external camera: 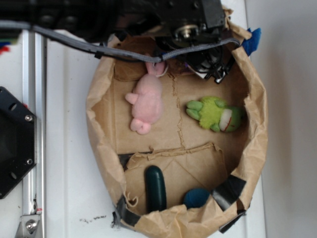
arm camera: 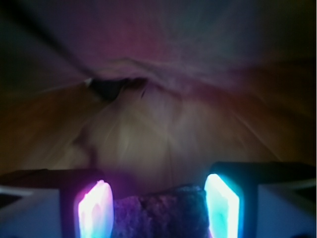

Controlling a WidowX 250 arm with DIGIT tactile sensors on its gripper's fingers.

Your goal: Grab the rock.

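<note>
In the wrist view the rock, a rough dark mottled lump, fills the gap between my gripper's two glowing fingers and touches both pads. The gripper is shut on the rock, with creased brown paper right behind it. From the exterior view my gripper hangs low in the far right corner of the paper bag. The arm and fingers hide the rock there.
Inside the bag lie a pink bunny at the centre left and a green frog toy at the right. A dark green oblong object and a blue ball sit near the front wall. A metal rail runs along the left.
</note>
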